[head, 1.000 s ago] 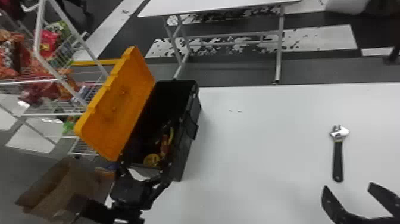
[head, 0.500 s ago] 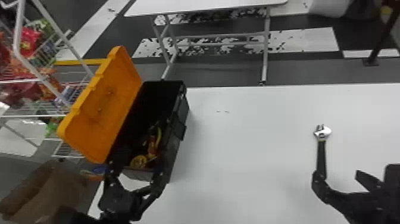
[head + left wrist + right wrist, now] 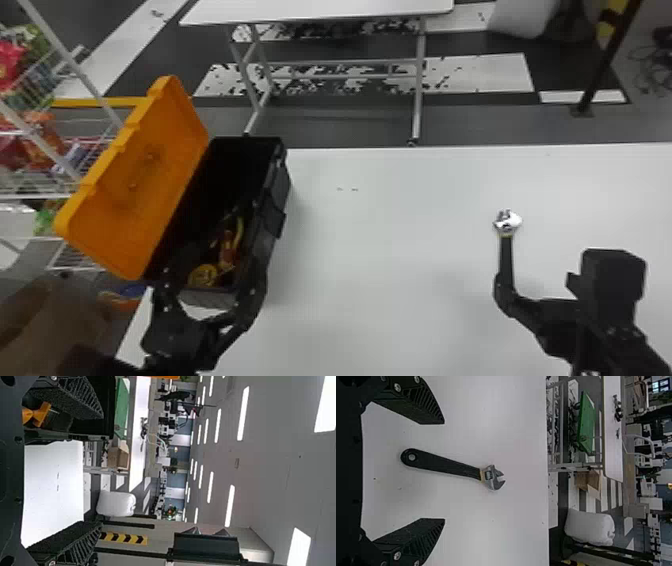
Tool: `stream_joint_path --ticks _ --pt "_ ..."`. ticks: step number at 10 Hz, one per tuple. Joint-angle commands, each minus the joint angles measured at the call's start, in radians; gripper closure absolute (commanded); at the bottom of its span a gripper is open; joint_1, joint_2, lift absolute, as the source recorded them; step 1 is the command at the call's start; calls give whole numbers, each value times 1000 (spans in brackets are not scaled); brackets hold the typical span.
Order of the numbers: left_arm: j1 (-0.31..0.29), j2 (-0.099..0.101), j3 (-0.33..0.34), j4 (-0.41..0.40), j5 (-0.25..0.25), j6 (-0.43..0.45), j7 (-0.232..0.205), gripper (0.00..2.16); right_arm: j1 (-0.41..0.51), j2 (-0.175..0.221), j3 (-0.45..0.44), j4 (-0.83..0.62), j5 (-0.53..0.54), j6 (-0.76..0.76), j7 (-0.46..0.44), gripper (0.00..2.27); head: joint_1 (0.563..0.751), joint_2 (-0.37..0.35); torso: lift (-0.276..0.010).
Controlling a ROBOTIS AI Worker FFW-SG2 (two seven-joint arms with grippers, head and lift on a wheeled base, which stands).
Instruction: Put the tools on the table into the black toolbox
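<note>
White tabletop fills the middle of my head view, with a second white table beyond it and a wire rack of bright packets on the left. The black toolbox sits toward the left side, its orange lid swung open, some yellow and red tools down inside. My left gripper is at the toolbox's near end, fingers spread apart. Well over to the right, the adjustable wrench lies flat on the tabletop, metal head pointing away from me. My right gripper is at the handle end, one finger overlapping it in this view.

From the left wrist, I see the left gripper wide open with nothing between its fingers, one finger over the toolbox and the other seen against the white tabletop. Ceiling lights run off beyond.

On the right wrist, my right gripper is open too, empty. The wrench's handle end lies in the gap between the two fingers, apart from both, while its metal head reaches out past the fingertips.
</note>
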Motion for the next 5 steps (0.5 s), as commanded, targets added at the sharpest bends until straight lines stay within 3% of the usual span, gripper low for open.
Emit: stream_joint_path --ticks 1,5 --pt "-8 13 -9 0 -2 14 2 36 -29 1 10 23 5 9 -16 144 695 177 -75" --pt "-11 21 -19 2 -2 20 4 36 -130 1 30 133 5 9 -49 144 695 162 -75"
